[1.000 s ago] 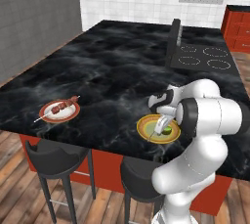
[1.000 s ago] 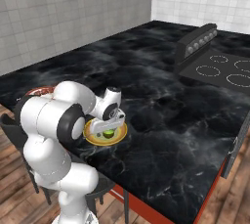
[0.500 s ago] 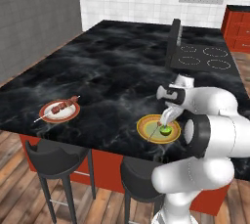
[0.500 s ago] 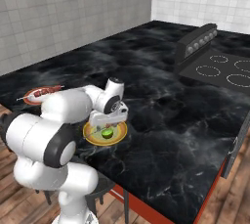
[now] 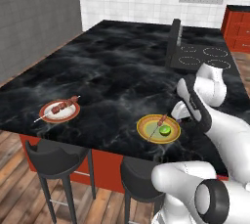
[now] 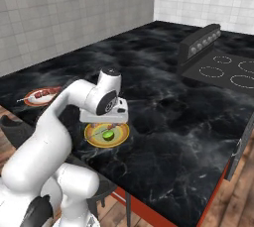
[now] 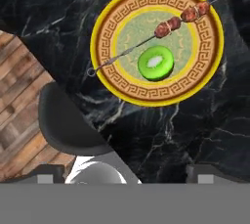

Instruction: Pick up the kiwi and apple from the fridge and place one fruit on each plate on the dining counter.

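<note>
Kiwi (image 7: 156, 63) lies cut-face up on the yellow-rimmed plate (image 7: 207, 66), touching nothing but the plate, just beside a metal skewer (image 7: 146, 41) of brown meat chunks that crosses the plate slantwise. In the left base view the same plate (image 5: 146, 131) sits near the front edge of the dining counter (image 5: 107, 76), with the kiwi (image 5: 165, 130) on its right half and the gripper (image 5: 179, 111) above and to the right of it, apart from the fruit. From that side the fingers are hidden behind the hand and the white forearm, so I cannot tell how far apart they stand. In the right base view the gripper (image 6: 105, 121) hangs directly over the plate (image 6: 120, 137), its flat underside covering the plate's far rim; the kiwi (image 6: 108, 134) shows clear below it, not held. In the hand view the fingertips show at the bottom corners, wide apart, so the jaws are open.

Two plates: the second, white with a red-orange rim (image 5: 46, 115), lies well apart to the left, carrying its own skewer. One kiwi. Two dark stools (image 5: 58, 158) stand under the counter's front edge, one partly covered by the robot's body. The stovetop (image 5: 202, 56) at the far right is partly cut off
</note>
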